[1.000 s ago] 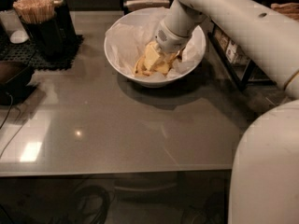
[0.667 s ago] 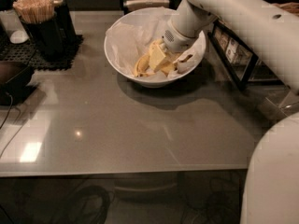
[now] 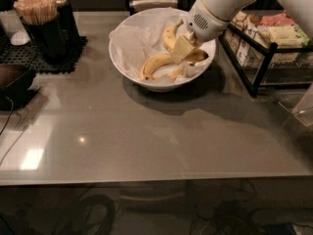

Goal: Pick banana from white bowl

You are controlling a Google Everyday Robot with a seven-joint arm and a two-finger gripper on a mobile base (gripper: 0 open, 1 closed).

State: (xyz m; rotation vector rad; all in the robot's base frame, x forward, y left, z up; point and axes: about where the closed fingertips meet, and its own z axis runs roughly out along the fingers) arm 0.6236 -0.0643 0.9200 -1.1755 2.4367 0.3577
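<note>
Curved banana (image 3: 168, 37) clamped in pincer (image 3: 182, 48), above round paper-lined white bowl (image 3: 146, 84)

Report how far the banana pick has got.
Done: the gripper is down in the white bowl and looks shut on the banana. In hand: the banana stands tilted up at the gripper, but it is within the bowl's rim. Left: lift it clear of the bowl. The other banana lies on the paper liner, not held.
</note>
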